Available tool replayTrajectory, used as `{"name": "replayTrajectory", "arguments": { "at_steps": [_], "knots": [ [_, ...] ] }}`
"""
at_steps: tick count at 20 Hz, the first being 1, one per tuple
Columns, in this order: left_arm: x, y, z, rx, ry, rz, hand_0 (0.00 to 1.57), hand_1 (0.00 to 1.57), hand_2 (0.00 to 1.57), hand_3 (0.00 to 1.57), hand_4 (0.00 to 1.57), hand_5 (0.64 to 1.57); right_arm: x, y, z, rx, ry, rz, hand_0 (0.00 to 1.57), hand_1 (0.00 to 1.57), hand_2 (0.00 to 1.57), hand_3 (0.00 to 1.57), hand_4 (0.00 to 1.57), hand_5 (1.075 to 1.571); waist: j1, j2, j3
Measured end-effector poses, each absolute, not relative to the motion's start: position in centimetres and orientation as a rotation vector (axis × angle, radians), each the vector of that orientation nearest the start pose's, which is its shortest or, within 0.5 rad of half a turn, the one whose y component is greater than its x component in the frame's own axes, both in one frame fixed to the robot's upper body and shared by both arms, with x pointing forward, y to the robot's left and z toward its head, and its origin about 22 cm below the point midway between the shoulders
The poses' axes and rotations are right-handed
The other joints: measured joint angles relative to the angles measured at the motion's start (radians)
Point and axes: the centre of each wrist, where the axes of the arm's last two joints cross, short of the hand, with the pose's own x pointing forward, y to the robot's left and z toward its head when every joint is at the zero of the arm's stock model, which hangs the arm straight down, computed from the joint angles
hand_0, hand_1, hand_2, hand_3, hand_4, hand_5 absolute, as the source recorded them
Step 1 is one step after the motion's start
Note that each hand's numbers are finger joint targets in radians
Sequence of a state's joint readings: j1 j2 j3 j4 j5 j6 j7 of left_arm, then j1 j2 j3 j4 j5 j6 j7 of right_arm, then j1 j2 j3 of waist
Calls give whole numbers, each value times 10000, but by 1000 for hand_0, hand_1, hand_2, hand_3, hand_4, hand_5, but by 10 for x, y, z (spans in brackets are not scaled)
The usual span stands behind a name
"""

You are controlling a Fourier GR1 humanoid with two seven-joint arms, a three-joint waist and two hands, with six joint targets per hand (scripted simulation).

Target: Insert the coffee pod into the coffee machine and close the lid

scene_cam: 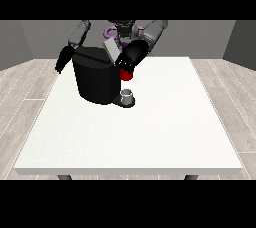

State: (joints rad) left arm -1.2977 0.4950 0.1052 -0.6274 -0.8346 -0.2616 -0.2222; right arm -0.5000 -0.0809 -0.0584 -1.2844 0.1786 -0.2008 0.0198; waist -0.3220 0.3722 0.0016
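Black hand at the view's right (131, 58) sits at the top of the coffee machine (96, 79) beside its raised lid (112, 50), just above a red thing at the machine (126, 75); whether its fingers hold anything I cannot tell, probably placed there to work the pod slot. Machine stands near the desk's (150, 137) far edge, left of centre. A grey thing (128, 94), perhaps a cup, rests on the machine's base; the hand at the view's left (63, 60) hangs clear near the far left corner.

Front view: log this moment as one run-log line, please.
coffee machine: on table, lid raised | robot hand at view's right: at machine top, above red thing | grey thing: on machine's base
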Motion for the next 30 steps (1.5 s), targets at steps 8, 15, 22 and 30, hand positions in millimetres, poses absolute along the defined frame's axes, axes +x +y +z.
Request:
{"name": "replayTrajectory", "arguments": {
  "at_steps": [8, 15, 22, 30],
  "knots": [
    [456, 266, 307, 9293, -17476, -11910, 742, 742, 871, 653, 0, 1571, 353, -204, 71, -2697, -17643, 1395, 0, 0, 0, 0, 161, 1571, -121, 268, -5],
    [455, 270, 312, 10070, -17397, -11991, 0, 0, 565, 474, 0, 1571, 355, -199, 74, -2911, -17770, 1444, 0, 0, 0, 0, 147, 1571, -100, 366, 0],
    [457, 270, 302, 9930, -17342, -12015, 0, 0, 332, 226, 0, 1571, 355, -205, 67, -3006, -17317, 1354, 0, 0, 0, 0, 90, 1571, 65, 57, 2],
    [462, 245, 257, 8604, -16583, -12365, 0, 0, 0, 0, 0, 1571, 347, -232, 27, -3218, -16088, 597, 0, 0, 0, 0, 0, 1571, 1055, -1127, -6]
  ]
}}
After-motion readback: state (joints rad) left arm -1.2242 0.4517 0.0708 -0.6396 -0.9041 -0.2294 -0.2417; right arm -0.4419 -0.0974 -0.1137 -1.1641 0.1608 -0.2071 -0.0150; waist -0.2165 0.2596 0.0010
